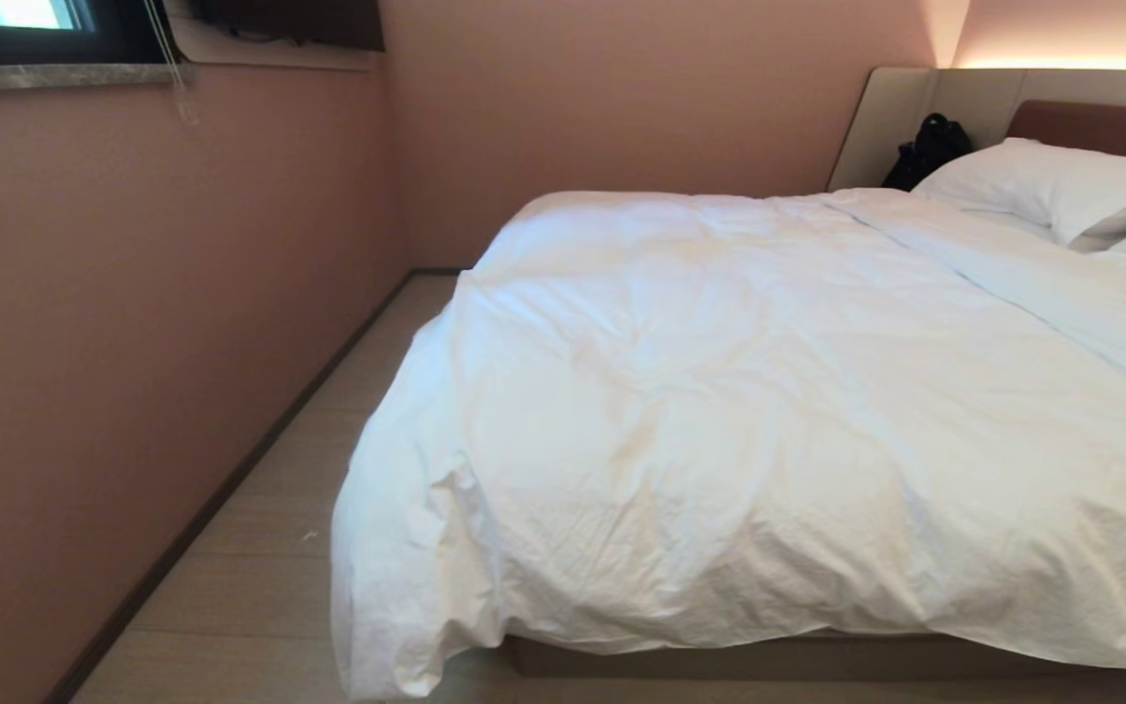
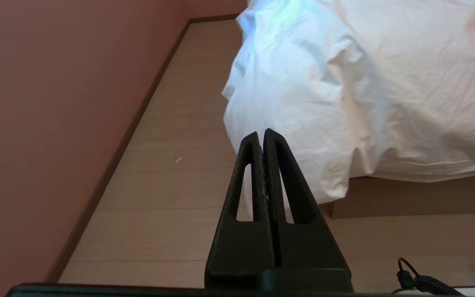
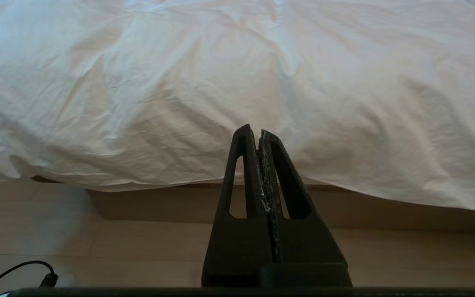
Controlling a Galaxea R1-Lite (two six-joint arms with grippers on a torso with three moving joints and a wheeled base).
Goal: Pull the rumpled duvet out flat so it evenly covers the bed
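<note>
Head view first: the duvet [image 1: 749, 420] sprawls white and wrinkled over the bed [image 1: 817, 657], its near-left corner bunched and drooping down past the taupe base toward the floor [image 1: 260, 587]. Along the foot edge it hangs unevenly, lower at the left corner than along the rest. Two pillows [image 1: 1052, 186] sit up by the headboard [image 1: 1101, 125], and a black bag [image 1: 927, 149] leans in the corner beside them. A pink wall [image 1: 133, 323] runs down the left side with a window ledge up top. Neither arm shows here, and no writing is readable anywhere.

Over to the left wrist view: the left gripper [image 2: 261, 134] is held low and level, apart from the cloth, its two black fingers pressed tight together with nothing between them. It points at the drooping corner of the duvet [image 2: 344, 95], which hangs over the base edge onto the floorboards. A black cable [image 2: 417, 280] curls at the frame's corner.

Right wrist view now: the right gripper [image 3: 255, 131] holds the same level pose, fingers pressed together and empty, whitish scuffing along their seam. It faces the foot edge of the duvet [image 3: 237, 82], draped over the bed's brown base [image 3: 159, 204]. No labels or brands visible.
</note>
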